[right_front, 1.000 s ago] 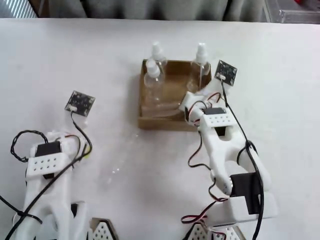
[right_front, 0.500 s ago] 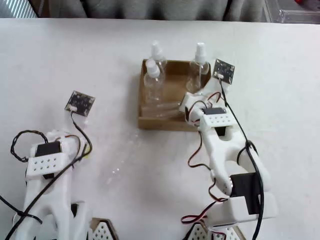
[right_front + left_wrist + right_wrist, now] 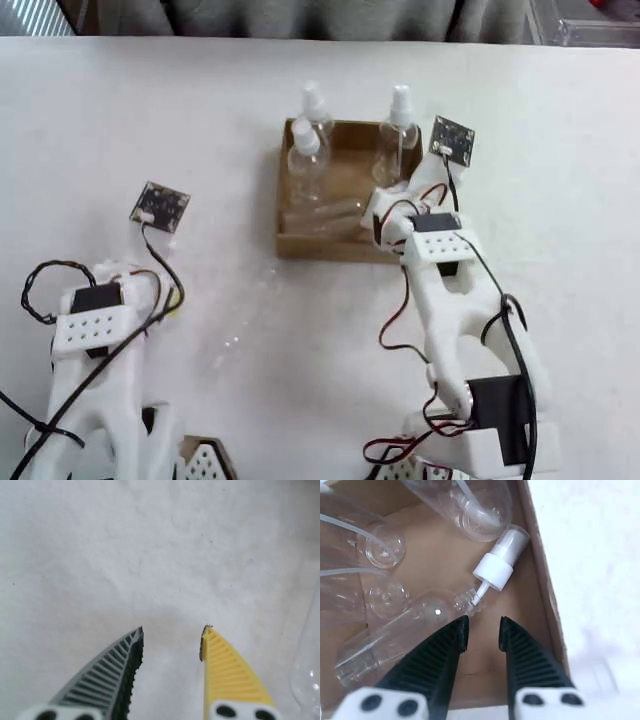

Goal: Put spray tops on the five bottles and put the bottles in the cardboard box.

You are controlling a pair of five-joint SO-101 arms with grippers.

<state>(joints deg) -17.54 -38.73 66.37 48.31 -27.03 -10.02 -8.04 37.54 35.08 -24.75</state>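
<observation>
- The cardboard box point(image 3: 325, 245) sits on the white surface point(image 3: 150, 110), near the middle and toward the back.
- 3 standing bottles point(image 3: 308, 165) are inside the box. Each one has a white spray top on it.
- A lying bottle point(image 3: 405, 630) rests on its side on the box floor, along the near wall.
- Its spray top point(image 3: 499, 560) points at the right wall of the box. The top sits a little off the neck, and a thin tube runs from it into the bottle.
- The right claw point(image 3: 482, 630) hangs over the near right corner of the box, just beside the neck of the lying bottle. Its 2 black fingers have a small gap between them and hold nothing.
- The left claw point(image 3: 172, 632) is down at the near left part of the surface, well apart from the box. Its grey finger and yellow finger are spread wide and hold nothing.
- A clear curved thing point(image 3: 307, 670) shows beside the yellow finger. I cannot tell what it is.
</observation>
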